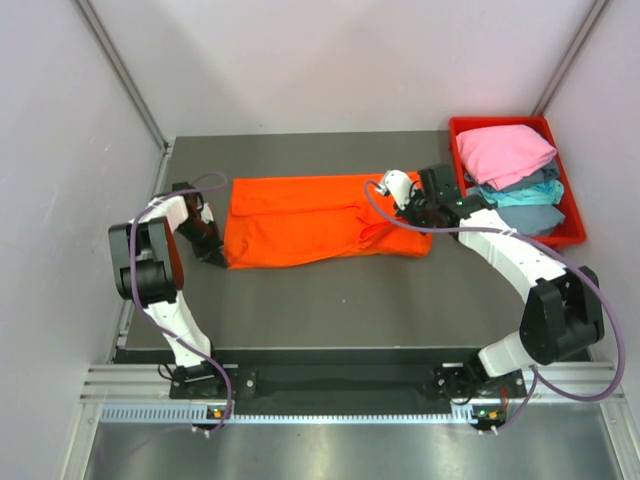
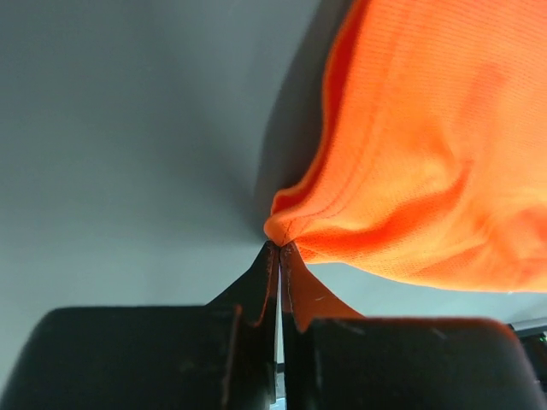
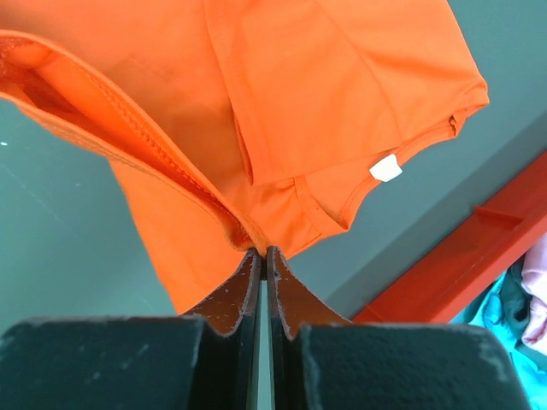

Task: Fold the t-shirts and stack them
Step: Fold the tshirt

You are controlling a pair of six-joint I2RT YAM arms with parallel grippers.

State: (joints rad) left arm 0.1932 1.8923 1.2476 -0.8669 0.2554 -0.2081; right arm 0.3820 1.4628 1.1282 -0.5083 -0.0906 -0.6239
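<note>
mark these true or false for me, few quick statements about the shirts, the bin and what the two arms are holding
1. The bright orange cloth t-shirt lies on the dark table, outside the red plastic rectangular bin. True.
2. The left arm's fingers are spread open, clear of the cloth. False: they are shut on an edge of the orange t-shirt.
3. The right arm's fingers are shut on the orange t-shirt. True.
4. The pink cloth shirt is at the bottom of the pile in the bin. False: it sits on top, over the teal shirt and the grey-blue shirt.
</note>
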